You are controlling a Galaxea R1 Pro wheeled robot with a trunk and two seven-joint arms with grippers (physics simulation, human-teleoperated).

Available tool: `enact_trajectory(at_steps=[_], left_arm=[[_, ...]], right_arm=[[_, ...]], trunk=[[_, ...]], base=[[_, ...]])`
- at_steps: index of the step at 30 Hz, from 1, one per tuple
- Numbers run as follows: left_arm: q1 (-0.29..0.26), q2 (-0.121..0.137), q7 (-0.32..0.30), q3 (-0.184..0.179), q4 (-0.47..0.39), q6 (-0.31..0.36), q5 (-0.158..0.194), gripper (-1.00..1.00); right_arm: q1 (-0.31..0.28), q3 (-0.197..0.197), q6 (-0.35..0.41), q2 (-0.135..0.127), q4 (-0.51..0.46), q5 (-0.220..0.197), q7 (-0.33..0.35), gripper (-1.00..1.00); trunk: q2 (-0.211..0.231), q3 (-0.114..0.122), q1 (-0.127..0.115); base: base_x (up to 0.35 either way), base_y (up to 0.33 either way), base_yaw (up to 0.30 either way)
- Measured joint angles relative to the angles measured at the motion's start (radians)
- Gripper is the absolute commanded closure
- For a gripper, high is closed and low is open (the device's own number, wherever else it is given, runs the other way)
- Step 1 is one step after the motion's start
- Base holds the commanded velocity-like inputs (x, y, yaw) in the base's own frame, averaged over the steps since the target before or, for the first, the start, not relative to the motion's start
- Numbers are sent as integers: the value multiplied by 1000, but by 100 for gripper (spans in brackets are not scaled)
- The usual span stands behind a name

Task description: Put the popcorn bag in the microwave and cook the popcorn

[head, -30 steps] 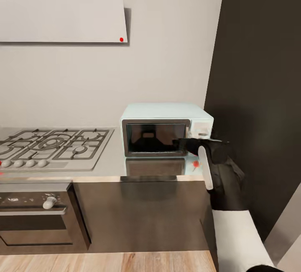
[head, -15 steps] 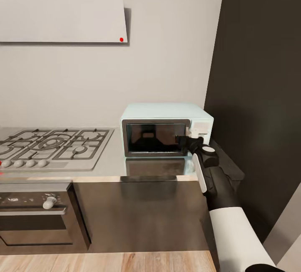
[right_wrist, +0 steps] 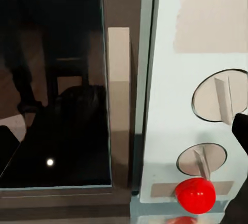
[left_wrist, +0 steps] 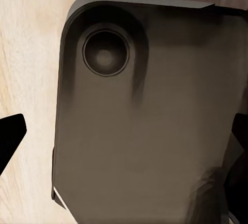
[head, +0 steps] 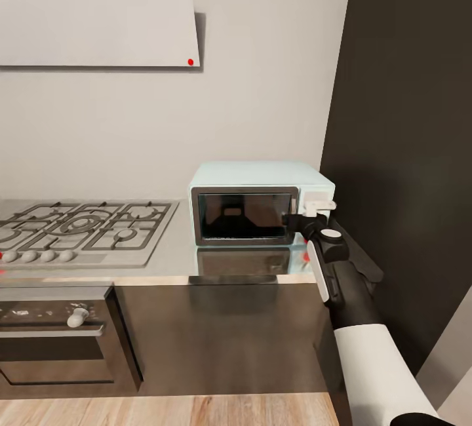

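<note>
Grey countertop [head: 174, 252], microwave [head: 259, 203] centre-right, door shut. Your right end effector [head: 296, 221], fingers spread, nothing held, risks nudging the knobs [right_wrist: 221, 95].

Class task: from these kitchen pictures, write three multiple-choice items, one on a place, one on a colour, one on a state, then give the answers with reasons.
1. Where does the microwave stand?
A. on the countertop, right of the hob
B. on the floor
C. on top of the hob

2. What colour is the microwave's casing?
A. red
B. pale mint-blue
C. black

3. How is the microwave door?
A. wide open
B. removed
C. closed

Answers: 1 A, the head view shows it beside the hob on the steel top. 2 B, its body is pale blue. 3 C, the door sits flush, with the right gripper at its edge.
</note>
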Motion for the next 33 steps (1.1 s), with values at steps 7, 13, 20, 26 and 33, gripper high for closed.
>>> enact_trajectory(at_steps=[7, 13, 20, 26, 33], left_arm=[[0, 1, 0, 0, 0, 0, 0, -100], [0, 0, 0, 0, 0, 0, 0, -100], [0, 1, 0, 0, 0, 0, 0, -100], [0, 1, 0, 0, 0, 0, 0, -100], [0, 1, 0, 0, 0, 0, 0, -100]], right_arm=[[0, 2, -2, 5, 5, -2, -1, -100], [0, 1, -2, 1, 10, -4, -1, -100], [0, 1, -6, -1, 13, -4, -1, -100], [0, 1, -6, -1, 14, -4, -1, -100], [0, 1, -7, -1, 14, -5, -2, -100]], trunk=[[0, 0, 0], [0, 0, 0], [0, 0, 0], [0, 0, 0], [0, 0, 0]], base=[[0, 0, 0], [3, 0, 0], [95, 0, 0], [11, 0, 0], [39, 0, 0]])
